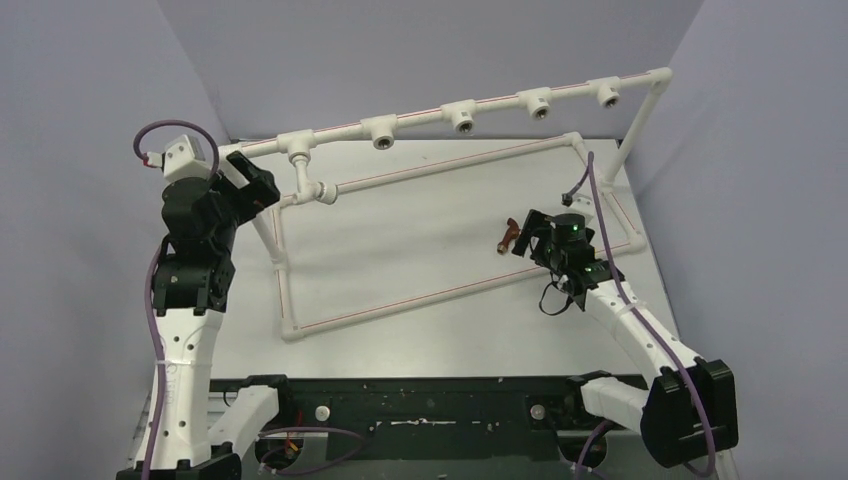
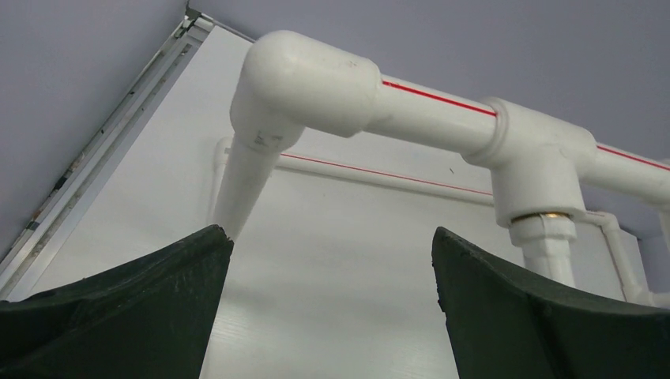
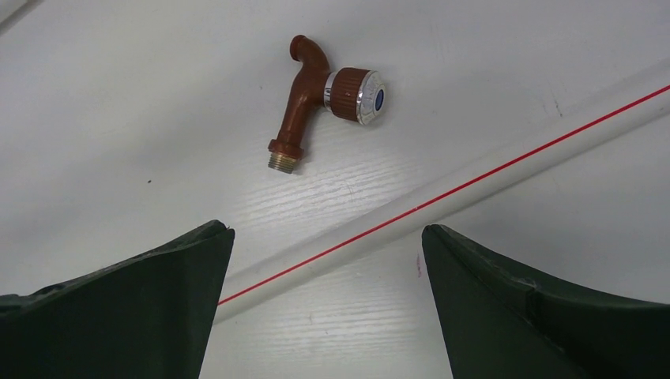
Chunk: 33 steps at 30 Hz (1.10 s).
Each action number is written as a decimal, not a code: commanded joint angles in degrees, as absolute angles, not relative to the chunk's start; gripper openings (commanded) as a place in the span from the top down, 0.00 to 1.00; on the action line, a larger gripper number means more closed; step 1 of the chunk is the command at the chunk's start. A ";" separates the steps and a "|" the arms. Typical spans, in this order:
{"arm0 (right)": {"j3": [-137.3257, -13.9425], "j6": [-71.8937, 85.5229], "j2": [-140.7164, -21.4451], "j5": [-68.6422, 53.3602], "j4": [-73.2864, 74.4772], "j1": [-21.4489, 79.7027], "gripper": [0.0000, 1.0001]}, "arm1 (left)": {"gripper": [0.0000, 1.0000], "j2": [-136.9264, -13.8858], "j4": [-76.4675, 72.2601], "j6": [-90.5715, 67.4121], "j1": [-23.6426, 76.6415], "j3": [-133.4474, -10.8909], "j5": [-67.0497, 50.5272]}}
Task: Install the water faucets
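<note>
Right gripper (image 3: 325, 237) is held low over the table (image 3: 118, 118), jaws spread and empty, judged lined up for a pickup. The brown faucet (image 3: 304, 103) lies flat at 11 o'clock of it, just past a red-striped frame pipe (image 3: 474, 178), untouched. It has a reddish-brown body, threaded end at 6 o'clock, curved spout at 12, silvery-blue capped knob at 3. Left gripper (image 2: 332, 237) is raised by the corner elbow (image 2: 304, 79), spread wide, nothing pinched, likely for bracing. Tee sockets (image 1: 462, 118) are seen unfilled at 12 o'clock.
</note>
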State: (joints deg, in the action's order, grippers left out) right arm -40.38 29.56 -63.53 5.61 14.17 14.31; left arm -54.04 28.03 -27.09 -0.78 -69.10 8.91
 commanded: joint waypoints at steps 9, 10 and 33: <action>-42.16 35.69 -76.40 10.93 1.28 14.19 0.09 | 0.03 -43.39 35.45 -17.59 10.30 -67.34 22.51; -42.93 35.89 -77.72 11.47 1.40 14.34 0.09 | 0.03 -42.52 35.75 -17.03 11.31 -67.25 24.05; -55.94 38.23 -97.26 23.21 3.16 19.55 0.05 | 0.03 -32.72 41.79 -13.06 25.13 -69.67 34.68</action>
State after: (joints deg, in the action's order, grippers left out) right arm -52.10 37.01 -95.59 18.48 5.21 18.90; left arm -33.93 42.39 -14.70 23.42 -67.24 32.12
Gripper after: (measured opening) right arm 0.955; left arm 0.974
